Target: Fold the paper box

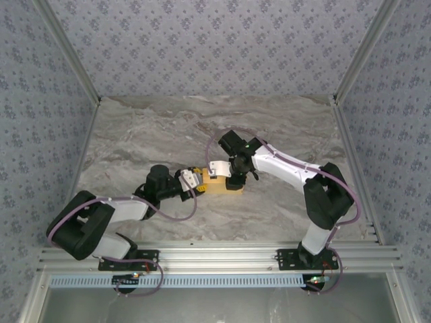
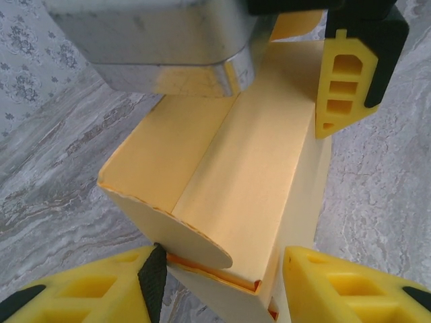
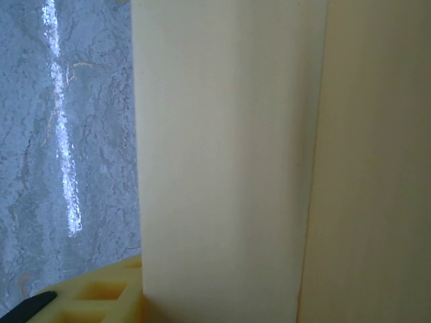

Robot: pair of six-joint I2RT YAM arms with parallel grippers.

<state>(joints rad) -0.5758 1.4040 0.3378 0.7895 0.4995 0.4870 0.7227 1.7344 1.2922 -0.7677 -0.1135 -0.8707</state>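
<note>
The paper box [image 1: 220, 185], yellow-orange card partly folded into a shallow box, lies mid-table between both grippers. My left gripper [image 1: 192, 180] is at its left end. In the left wrist view the box [image 2: 236, 168] has its long flaps folded over and a rounded tab at the near end, and my yellow fingers [image 2: 101, 286] straddle that end with the black pad against its corner. My right gripper [image 1: 227, 176] comes down on the right end, and one of its fingers [image 2: 340, 84] presses the far wall. In the right wrist view the pale card [image 3: 229, 161] sits right against a finger [image 3: 94, 296].
The marble-pattern table [image 1: 168, 128] is enclosed by patterned walls [image 1: 40, 101] at the left, back and right. An aluminium rail [image 1: 222, 256] carrying both arm bases runs along the near edge. The right arm's link [image 1: 289, 168] slants over the table's right half.
</note>
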